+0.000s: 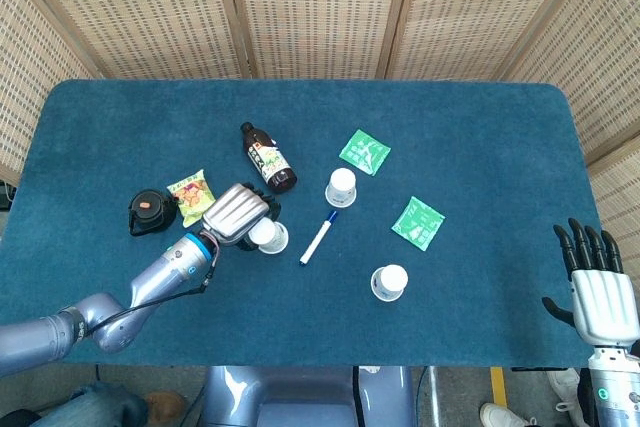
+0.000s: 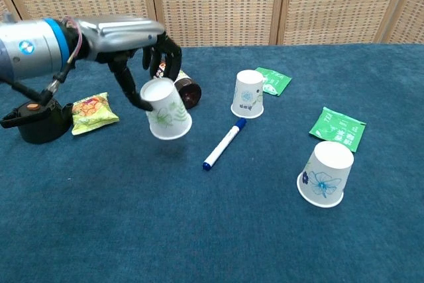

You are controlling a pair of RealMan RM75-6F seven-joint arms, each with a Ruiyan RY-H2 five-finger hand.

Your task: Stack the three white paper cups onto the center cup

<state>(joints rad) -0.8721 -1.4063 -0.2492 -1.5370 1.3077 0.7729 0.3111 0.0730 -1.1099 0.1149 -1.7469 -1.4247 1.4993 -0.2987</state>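
My left hand point(image 1: 238, 214) point(image 2: 126, 41) holds an upside-down white paper cup with a green leaf print point(image 2: 167, 110) point(image 1: 268, 237), lifted off the cloth and tilted. The center cup point(image 1: 341, 187) point(image 2: 248, 94) stands upside down past the pen. A third cup with a blue flower point(image 1: 389, 282) point(image 2: 325, 174) stands upside down near the front right. My right hand point(image 1: 602, 290) hangs open off the table's right front corner, fingers spread, holding nothing.
A blue-capped pen point(image 1: 318, 239) point(image 2: 224, 144) lies between the held cup and the center cup. A dark bottle point(image 1: 268, 158) lies on its side behind my left hand. A snack bag point(image 2: 91, 112), a black lid point(image 2: 36, 120) and two green sachets point(image 1: 365, 152) point(image 1: 417, 222) also lie on the blue cloth.
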